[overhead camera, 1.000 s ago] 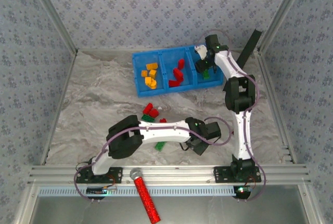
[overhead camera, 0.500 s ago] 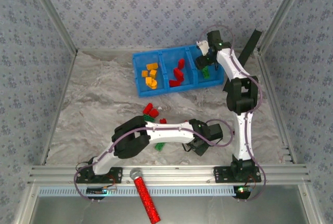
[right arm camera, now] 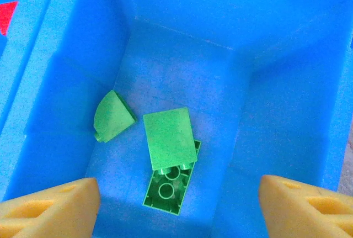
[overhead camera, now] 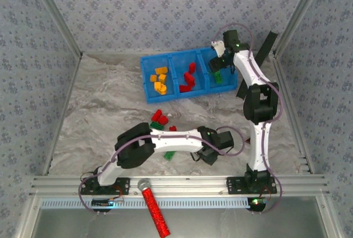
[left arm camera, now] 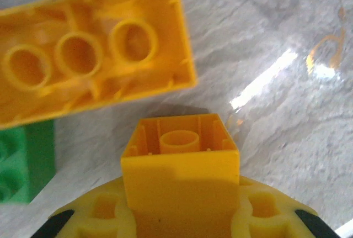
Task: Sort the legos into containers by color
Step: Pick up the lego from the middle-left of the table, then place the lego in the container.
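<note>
- The left end effector (left arm camera: 181, 216) is clamped on a small yellow brick (left arm camera: 180, 163), with the brick's hollow underside facing the wrist camera, low over the table (left arm camera: 287, 116).
- Just beyond it, a larger yellow brick (left arm camera: 94, 78) lies upside down on the table. A green brick (left arm camera: 22, 163) sits near its left end.
- The right end effector (right arm camera: 176, 194) hangs over the right compartment of the blue tray (right arm camera: 287, 83), its fingers (right arm camera: 49, 207) wide apart.
- Three green pieces (right arm camera: 170, 138) lie in that compartment: a quarter-round one, and a smooth-faced one resting on a studs-down brick.
- The tray's left compartment holds yellow bricks (overhead camera: 159, 79), and the middle one holds red bricks (overhead camera: 188, 78).
- Loose red and green bricks (overhead camera: 159, 117) lie on the table in front of the tray.
- A red glittery stick (overhead camera: 155, 213) lies on the near ledge by the arm bases.
</note>
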You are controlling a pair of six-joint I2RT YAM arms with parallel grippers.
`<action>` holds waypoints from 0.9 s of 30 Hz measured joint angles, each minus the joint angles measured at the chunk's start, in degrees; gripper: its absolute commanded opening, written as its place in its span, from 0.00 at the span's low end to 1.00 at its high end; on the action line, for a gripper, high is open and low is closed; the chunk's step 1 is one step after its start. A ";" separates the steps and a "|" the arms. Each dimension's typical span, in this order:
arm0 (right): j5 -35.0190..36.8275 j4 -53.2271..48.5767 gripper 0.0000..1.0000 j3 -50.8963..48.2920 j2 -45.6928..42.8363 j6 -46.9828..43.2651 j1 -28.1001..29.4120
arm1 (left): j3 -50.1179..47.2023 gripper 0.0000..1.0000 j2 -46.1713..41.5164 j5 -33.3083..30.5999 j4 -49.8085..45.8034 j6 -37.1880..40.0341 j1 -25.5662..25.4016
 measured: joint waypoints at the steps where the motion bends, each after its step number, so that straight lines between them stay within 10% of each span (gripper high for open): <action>1: -0.37 0.02 0.78 -0.72 -0.68 0.00 -0.02 | -1.25 0.08 -1.81 -0.02 0.00 0.00 0.66; 6: -3.85 3.87 1.00 -9.31 -8.07 0.04 -0.22 | -4.15 0.11 -13.11 -1.27 -0.26 0.94 8.41; 11: -6.05 8.96 1.00 -18.43 -18.53 0.00 0.55 | -2.43 0.11 -21.44 -6.19 0.00 4.39 19.96; 19: 2.89 17.99 1.00 -34.34 -34.42 2.49 8.87 | -1.92 0.11 -20.31 -9.70 0.76 8.66 35.41; 27: -3.52 18.14 1.00 -46.56 -45.94 8.94 13.11 | 4.79 0.11 -10.84 -9.22 1.95 11.10 45.29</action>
